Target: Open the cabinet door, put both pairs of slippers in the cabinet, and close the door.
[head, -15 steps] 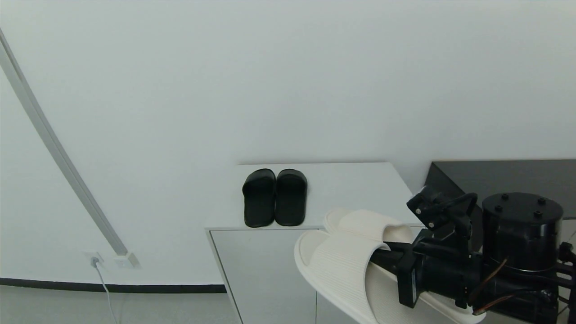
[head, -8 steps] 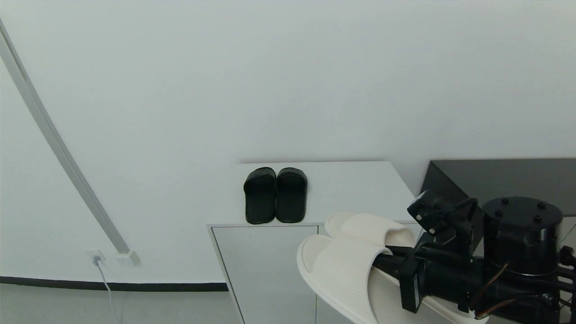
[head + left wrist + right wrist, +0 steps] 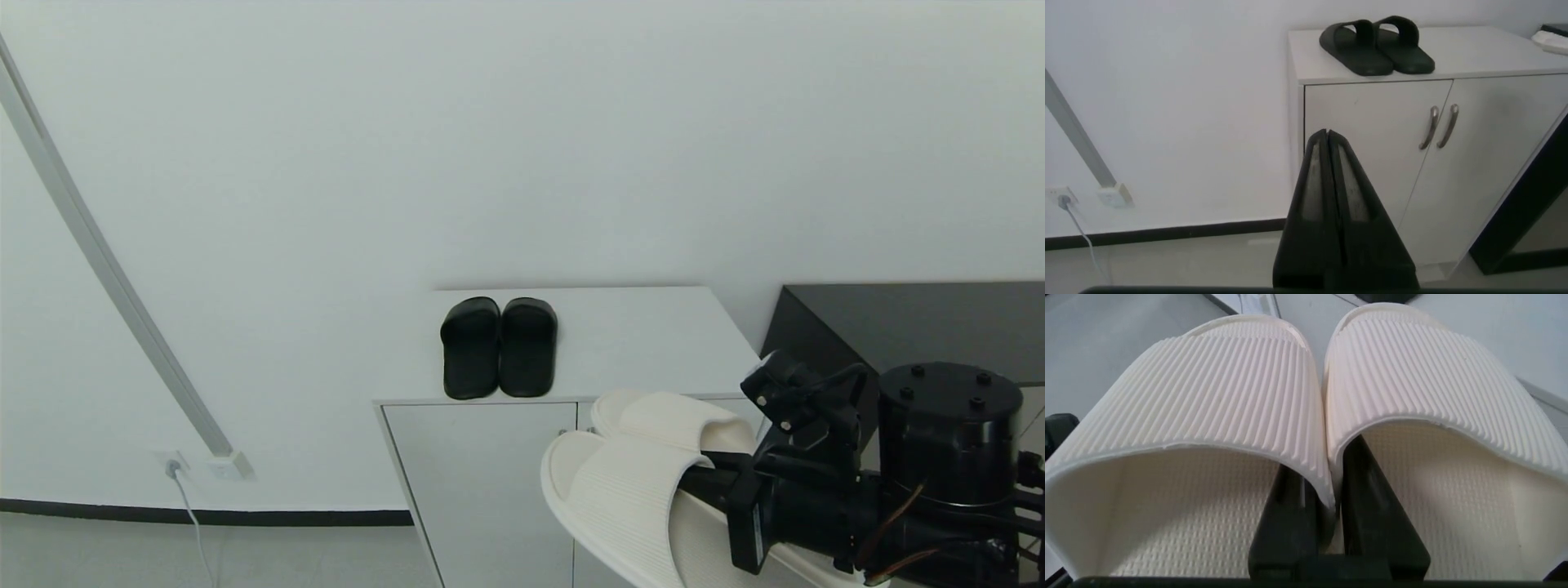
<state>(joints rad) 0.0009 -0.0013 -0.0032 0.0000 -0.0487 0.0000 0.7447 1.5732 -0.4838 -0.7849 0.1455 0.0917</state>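
A pair of black slippers [image 3: 500,347] [image 3: 1376,46] lies side by side on the white cabinet's top [image 3: 645,335], near its left front corner. Both cabinet doors [image 3: 1372,155] are closed, with two metal handles [image 3: 1438,126] at the middle seam. My right gripper [image 3: 704,475] [image 3: 1327,494] is shut on the white ribbed slippers [image 3: 633,482] [image 3: 1249,392], pinching their two inner strap edges together in front of the cabinet's right door. My left gripper [image 3: 1327,139] is shut and empty, lower down and well in front of the left door.
A dark cabinet [image 3: 914,318] adjoins the white one on the right. A slanted metal rail [image 3: 98,253] runs down the wall to a socket with a cable [image 3: 173,469] at the left. Bare floor [image 3: 1167,261] lies before the cabinet.
The head view has shifted slightly. My right gripper with the white slippers has stayed almost still. The black slippers have not moved.
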